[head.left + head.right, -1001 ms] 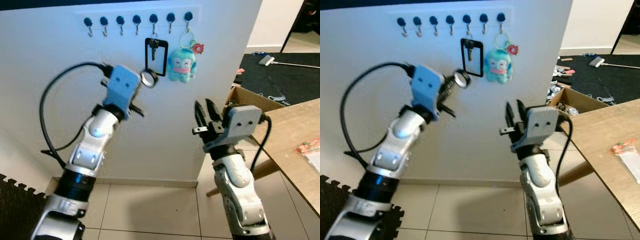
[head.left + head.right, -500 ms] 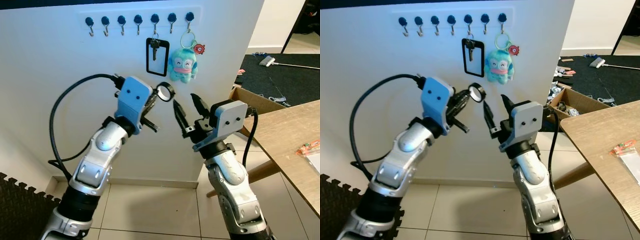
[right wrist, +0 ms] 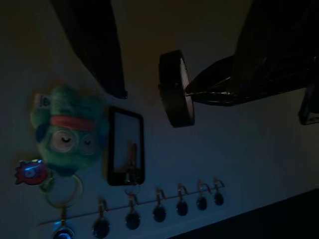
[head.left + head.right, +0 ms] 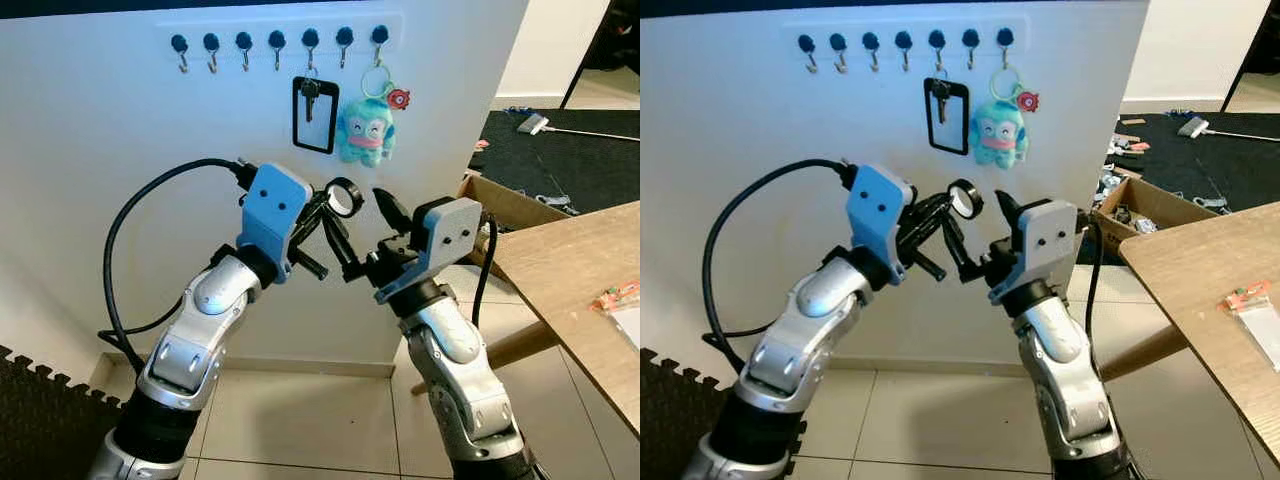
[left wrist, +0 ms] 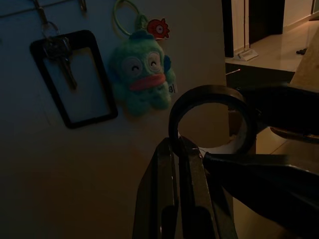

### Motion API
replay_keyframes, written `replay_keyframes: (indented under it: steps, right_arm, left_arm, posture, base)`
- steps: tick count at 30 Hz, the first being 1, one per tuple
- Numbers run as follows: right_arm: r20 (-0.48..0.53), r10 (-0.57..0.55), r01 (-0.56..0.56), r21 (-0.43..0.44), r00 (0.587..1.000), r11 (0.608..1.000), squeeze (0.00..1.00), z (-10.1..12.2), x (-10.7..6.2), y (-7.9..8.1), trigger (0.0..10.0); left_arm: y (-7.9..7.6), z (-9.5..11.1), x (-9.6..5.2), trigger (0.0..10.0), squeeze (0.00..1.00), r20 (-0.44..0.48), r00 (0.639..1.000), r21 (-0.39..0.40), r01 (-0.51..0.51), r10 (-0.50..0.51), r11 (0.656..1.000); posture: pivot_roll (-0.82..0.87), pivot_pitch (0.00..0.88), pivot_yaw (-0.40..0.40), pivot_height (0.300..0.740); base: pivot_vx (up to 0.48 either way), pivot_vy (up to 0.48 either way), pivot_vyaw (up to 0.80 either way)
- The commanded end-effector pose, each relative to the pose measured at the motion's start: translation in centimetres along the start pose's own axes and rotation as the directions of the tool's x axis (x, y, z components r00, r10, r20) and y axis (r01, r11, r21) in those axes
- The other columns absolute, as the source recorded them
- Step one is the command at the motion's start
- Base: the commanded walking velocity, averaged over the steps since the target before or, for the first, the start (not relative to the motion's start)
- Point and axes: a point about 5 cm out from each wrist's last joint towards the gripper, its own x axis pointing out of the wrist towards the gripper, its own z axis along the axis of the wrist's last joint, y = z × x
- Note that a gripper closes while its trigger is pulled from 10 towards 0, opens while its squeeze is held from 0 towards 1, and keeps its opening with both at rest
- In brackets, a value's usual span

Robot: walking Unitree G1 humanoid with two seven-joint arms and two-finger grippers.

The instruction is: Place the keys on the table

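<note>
My left gripper [image 4: 328,207] is shut on a black ring [image 4: 345,196], held up in front of the white wall. My right gripper [image 4: 353,207] is open, one finger below the ring and the other beside it; I cannot tell if they touch it. In the left wrist view the ring [image 5: 209,92] sits at my fingertips [image 5: 172,149]. A key in a black rectangular holder [image 4: 312,112] and a teal plush keychain [image 4: 364,130] hang from hooks on the wall. The wooden table [image 4: 570,260] stands at the right.
A row of several black hooks [image 4: 244,42] runs along the wall's top. An open cardboard box [image 4: 505,200] sits on the floor beside the table. A small packet [image 4: 618,294] lies on the table. Black floor mat [image 4: 40,420] lies at lower left.
My left gripper carried the ring down and to the right, away from the wall. My right gripper opened and swung left until its fingers flank the ring.
</note>
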Motion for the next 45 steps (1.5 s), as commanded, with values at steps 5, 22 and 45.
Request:
replay_keyframes:
  steps: [5, 22, 45]
  right_arm:
    - [-0.025, 0.033, -0.032, 0.026, 0.999, 0.999, 0.0, -0.6, 0.1, 0.7, 0.0]
    - [0.0, -0.048, 0.048, 0.029, 0.999, 0.998, 0.0, -0.2, 0.1, -0.3, 10.0]
    - [0.032, -0.413, 0.412, -0.163, 0.91, 0.897, 0.0, 0.6, -2.6, -7.0, 10.0]
  left_arm:
    - [-0.8, 0.5, -0.2, 10.0, 0.0, 0.02, 0.999, -0.012, 0.028, -0.028, 1.0]
    - [-0.3, 0.2, -0.1, 10.0, 0.0, -0.004, 1.0, -0.014, -0.006, 0.006, 1.0]
    - [1.1, 0.5, -0.8, 10.0, 0.0, 0.015, 0.998, -0.085, -0.059, 0.061, 0.995]
  posture:
    - [0.0, 0.195, 0.048, 0.74]
    - [0.0, 0.2, 0.061, 0.74]
    - [-0.01, 0.204, 0.064, 0.74]
  base:
    - [0.0, 0.0, 0.0]
    - [0.0, 0.0, 0.0]
    - [0.0, 0.0, 0.0]
